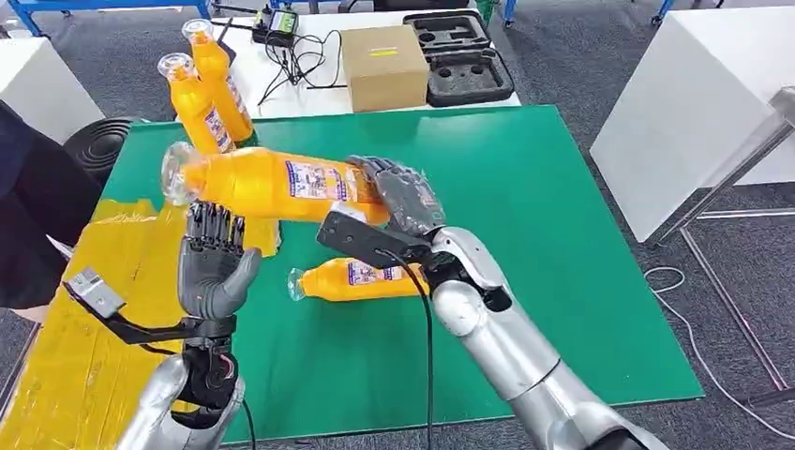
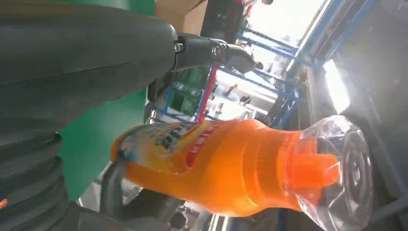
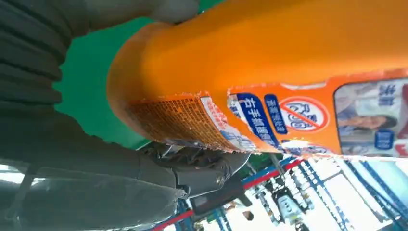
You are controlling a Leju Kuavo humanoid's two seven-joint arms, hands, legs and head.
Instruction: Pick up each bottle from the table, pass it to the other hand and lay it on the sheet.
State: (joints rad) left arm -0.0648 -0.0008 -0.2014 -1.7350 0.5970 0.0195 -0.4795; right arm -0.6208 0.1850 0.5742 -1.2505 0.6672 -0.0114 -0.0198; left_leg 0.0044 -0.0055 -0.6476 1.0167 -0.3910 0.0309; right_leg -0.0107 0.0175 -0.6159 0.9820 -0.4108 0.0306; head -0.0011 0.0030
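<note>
Above green felt, glossy orange bottle [image 1: 272,184] in right robot hand [image 1: 398,192]

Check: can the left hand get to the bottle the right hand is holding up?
Probably yes. The left hand is open just under the held bottle, nothing between them; the right hand grips only its base end, leaving the neck end free.

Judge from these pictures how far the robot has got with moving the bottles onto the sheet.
Done: nothing shows on the yellow sheet yet. In hand: the right robot hand holds one orange bottle sideways in the air, its capped end above the left robot hand, which is raised, fingers apart, not gripping it. Left: that handover, a bottle lying on the green mat, and two standing bottles at the back.
</note>
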